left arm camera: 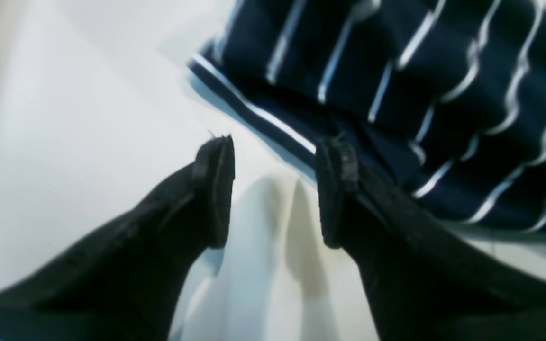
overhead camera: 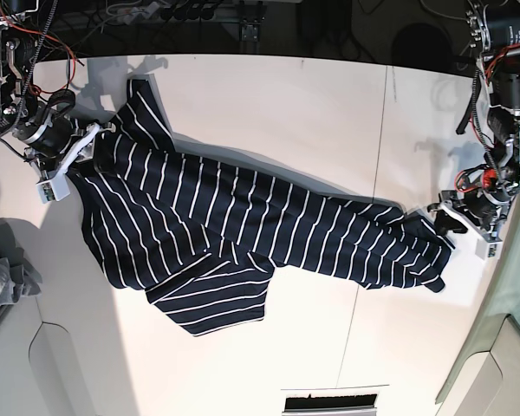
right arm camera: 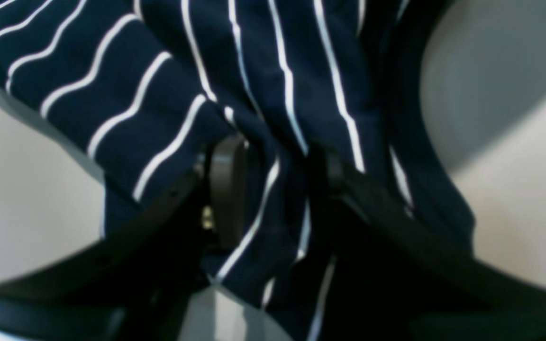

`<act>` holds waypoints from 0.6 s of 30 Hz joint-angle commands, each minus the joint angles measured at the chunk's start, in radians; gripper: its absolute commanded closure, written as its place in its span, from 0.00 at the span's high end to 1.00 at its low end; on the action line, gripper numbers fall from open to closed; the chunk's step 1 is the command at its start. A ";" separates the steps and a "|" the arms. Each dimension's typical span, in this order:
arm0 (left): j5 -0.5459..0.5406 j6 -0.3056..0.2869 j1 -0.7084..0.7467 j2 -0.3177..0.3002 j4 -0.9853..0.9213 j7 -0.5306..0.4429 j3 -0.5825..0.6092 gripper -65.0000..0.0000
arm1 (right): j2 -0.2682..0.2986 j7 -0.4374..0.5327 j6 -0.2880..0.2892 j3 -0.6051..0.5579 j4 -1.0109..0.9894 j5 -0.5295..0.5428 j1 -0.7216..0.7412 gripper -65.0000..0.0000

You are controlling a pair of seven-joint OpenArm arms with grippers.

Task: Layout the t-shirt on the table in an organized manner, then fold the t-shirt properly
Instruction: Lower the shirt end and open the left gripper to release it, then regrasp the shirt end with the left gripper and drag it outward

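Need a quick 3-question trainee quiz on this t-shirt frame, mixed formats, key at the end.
1. True or false: the left gripper is clamped on the t-shirt.
2. Which gripper has striped fabric between its fingers? A) left B) right C) neither
3. Short answer: is the t-shirt spread flat on the table yet?

Key
1. False. Its fingers are apart with bare table between them, and the shirt's hem lies beside one finger.
2. B. In the right wrist view, bunched fabric sits between the fingers of the right gripper.
3. No. It stretches diagonally between the arms, wrinkled, bunched at the right gripper's end, with one part doubled over.
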 commanded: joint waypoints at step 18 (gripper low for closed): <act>0.158 0.016 -0.043 0.061 0.005 -0.045 0.115 0.38 | 0.014 0.016 0.001 0.008 0.014 0.016 0.008 0.35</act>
